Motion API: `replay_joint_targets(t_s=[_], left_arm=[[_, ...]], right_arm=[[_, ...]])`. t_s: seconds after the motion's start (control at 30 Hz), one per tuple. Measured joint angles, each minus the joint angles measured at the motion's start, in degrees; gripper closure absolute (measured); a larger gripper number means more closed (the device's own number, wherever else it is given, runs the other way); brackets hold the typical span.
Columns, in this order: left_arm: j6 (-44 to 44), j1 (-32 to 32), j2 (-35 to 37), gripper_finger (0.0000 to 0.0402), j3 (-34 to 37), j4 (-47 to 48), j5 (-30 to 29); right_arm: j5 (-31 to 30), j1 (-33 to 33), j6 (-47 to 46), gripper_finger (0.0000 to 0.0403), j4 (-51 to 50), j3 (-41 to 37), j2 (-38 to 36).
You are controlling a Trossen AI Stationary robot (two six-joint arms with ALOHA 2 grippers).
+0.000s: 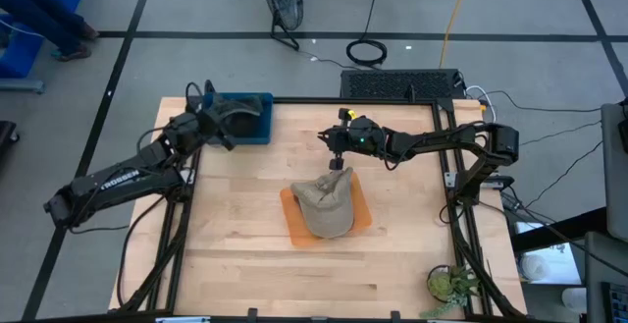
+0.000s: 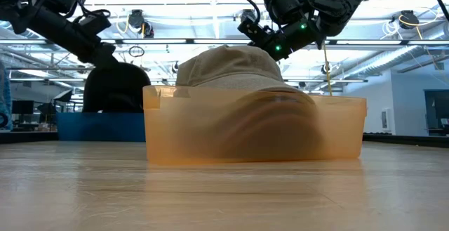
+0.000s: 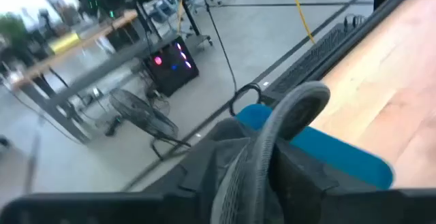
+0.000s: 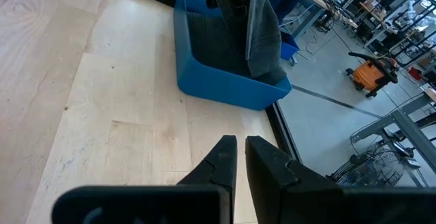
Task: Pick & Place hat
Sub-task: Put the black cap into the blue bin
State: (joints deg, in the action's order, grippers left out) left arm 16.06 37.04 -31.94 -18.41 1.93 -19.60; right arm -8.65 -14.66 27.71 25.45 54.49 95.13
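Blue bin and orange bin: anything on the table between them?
Nothing. In the high view, only bare wood lies between the blue bin and the orange bin.

The desk (image 1: pixel 235 264) is a pale butcher-block top of jointed wood strips, framed by dark rails along its sides. Near the middle of it sits an orange tray (image 1: pixel 362 211), shallow and see-through in the low view, set slightly askew to the desk's edges, and a tan cap (image 1: pixel 327 203) fills it, its crown rising above the rim. At the far left corner a blue bin (image 1: pixel 257 132) rests on the wood with a dark cap (image 1: pixel 238 115) inside it. At the near right corner stands a small green plant (image 1: pixel 451 286), well apart from both containers.
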Motion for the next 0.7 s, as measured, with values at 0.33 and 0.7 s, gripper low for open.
replay_joint_targets(t_s=[0.33, 0.7], left_arm=[[-8.78, 0.00, -5.79, 0.0147, -0.01, 3.25, 7.81], [-8.35, 0.00, -7.83, 0.0166, -0.66, 7.65, 0.03]], right_arm=[[0.01, 0.00, 0.09, 0.0383, 0.00, 0.01, 0.00], [0.00, 0.01, 0.38, 0.0383, 0.00, 0.00, 0.00]])
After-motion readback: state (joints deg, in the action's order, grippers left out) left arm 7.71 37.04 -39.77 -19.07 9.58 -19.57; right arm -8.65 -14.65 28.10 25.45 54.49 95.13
